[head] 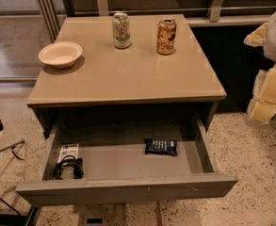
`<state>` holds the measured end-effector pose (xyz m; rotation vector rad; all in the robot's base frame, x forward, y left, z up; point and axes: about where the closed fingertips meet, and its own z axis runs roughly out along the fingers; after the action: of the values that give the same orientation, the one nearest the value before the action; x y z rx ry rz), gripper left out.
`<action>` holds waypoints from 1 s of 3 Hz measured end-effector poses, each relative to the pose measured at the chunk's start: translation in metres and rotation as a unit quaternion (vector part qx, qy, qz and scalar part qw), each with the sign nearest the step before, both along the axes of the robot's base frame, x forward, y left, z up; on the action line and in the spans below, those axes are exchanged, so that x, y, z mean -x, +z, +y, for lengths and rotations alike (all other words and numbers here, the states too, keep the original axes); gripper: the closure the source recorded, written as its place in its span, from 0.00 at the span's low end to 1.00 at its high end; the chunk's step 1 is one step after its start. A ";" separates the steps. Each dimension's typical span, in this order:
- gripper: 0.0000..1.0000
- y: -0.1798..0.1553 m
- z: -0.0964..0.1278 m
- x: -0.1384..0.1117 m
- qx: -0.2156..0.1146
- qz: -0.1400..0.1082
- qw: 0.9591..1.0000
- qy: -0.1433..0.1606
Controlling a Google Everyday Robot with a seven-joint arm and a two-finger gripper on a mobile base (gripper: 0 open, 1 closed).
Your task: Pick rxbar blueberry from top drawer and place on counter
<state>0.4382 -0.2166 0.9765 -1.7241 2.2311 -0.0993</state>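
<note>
The rxbar blueberry is a dark navy bar lying flat on the floor of the top drawer, right of its middle. The drawer is pulled fully out below the counter, a glossy tan tabletop. My gripper is at the right edge of the view, white and pale yellow. It hangs beside the counter's right side, well to the right of and above the bar, touching nothing.
On the counter stand a cream bowl at the left, a green-white can and an orange can at the back. In the drawer's left end lie a black coiled cable and a white card.
</note>
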 end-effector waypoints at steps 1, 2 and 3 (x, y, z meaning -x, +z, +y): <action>0.03 0.000 0.000 0.000 0.000 0.000 1.000 0.000; 0.26 0.000 0.000 0.000 0.000 0.000 1.000 0.000; 0.50 -0.012 0.003 -0.007 -0.015 -0.009 1.000 -0.009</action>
<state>0.4447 -0.2140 0.9648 -1.6811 2.2234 -0.0843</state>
